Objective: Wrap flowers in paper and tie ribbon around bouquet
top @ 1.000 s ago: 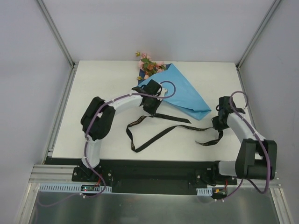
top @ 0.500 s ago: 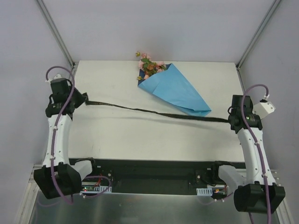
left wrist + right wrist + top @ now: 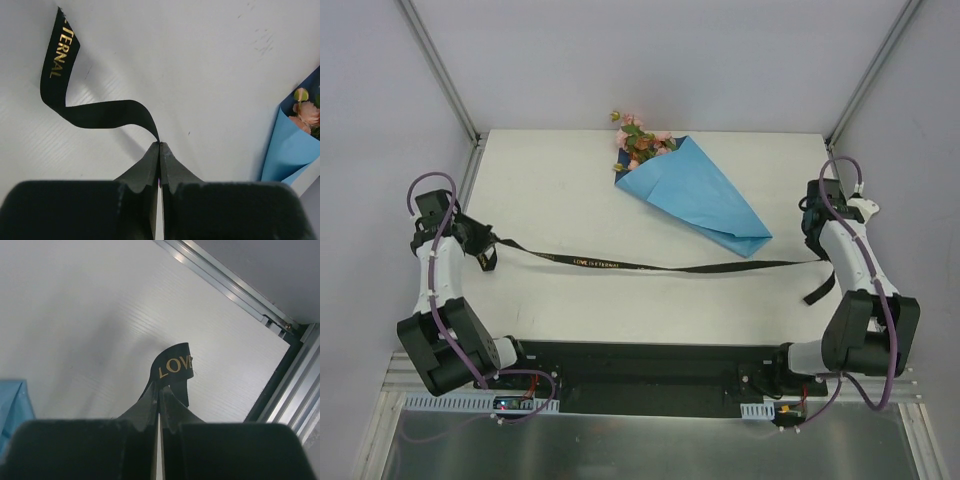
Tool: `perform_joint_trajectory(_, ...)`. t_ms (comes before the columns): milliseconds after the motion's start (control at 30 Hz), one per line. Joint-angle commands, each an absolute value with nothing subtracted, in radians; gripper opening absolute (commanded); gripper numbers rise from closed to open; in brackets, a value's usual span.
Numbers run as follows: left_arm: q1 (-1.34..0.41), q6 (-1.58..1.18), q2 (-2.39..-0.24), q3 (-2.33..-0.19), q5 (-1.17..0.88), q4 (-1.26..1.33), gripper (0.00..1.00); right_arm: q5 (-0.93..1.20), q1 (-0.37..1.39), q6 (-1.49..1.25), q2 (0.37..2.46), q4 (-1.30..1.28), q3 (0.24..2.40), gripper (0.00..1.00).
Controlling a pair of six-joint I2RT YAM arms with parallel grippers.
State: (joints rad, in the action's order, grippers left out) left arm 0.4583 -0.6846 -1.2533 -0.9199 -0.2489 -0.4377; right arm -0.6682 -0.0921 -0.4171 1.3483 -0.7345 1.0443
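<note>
Almost taut, a long black ribbon with gold lettering [image 3: 620,265] spans the white table [image 3: 540,190] just in front of a light blue paper cone [image 3: 705,200] of pink and orange blooms [image 3: 638,145].
At opposite sides of the table, the left gripper [image 3: 159,145] and the right gripper [image 3: 159,388] are each clamped shut on the ribbon near an end. The cone lies toward the far edge, its narrow tip close to the ribbon. Wrapping appears done and tying remains. Doing that well likely means holding tension, working the ribbon around the cone's narrow end, and crossing the ends without slackening either pinch.
</note>
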Motion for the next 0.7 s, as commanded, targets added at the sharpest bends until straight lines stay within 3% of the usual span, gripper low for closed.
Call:
perform_joint_trajectory(0,0.459,-0.695,-1.267,-0.881,-0.245,-0.384,0.0,-0.588,-0.104,-0.393,1.44,-0.683,1.052,0.0)
perform_joint_trajectory(233,0.456,-0.733,-1.331,-0.831,-0.288,-0.307,0.0,-0.503,-0.117,-0.399,1.557,-0.65,1.074,0.01)
perform_joint_trajectory(267,0.456,-0.717,-1.336,-0.833,-0.287,-0.307,0.05,-0.506,-0.127,-0.408,1.569,-0.656,1.077,0.01)
perform_joint_trajectory(300,0.456,-0.71,-1.338,-0.838,-0.287,-0.308,0.28,-0.512,-0.132,-0.413,1.577,-0.673,1.081,0.01)
perform_joint_trajectory(333,0.456,-0.706,-1.329,-0.836,-0.291,-0.307,0.42,-0.515,-0.136,-0.413,1.583,-0.676,1.084,0.02)
perform_joint_trajectory(400,0.443,-0.7,-1.281,-0.83,-0.279,-0.307,0.61,-0.531,-0.153,-0.411,1.604,-0.683,1.089,0.02)
perform_joint_trajectory(600,0.329,-0.643,-1.171,-0.885,-0.233,-0.302,0.77,-0.506,-0.186,-0.373,1.64,-0.65,1.123,0.05)
perform_joint_trajectory(667,0.212,-0.664,-1.169,-0.911,-0.262,-0.298,0.82,-0.493,-0.198,-0.362,1.655,-0.66,1.143,0.28)
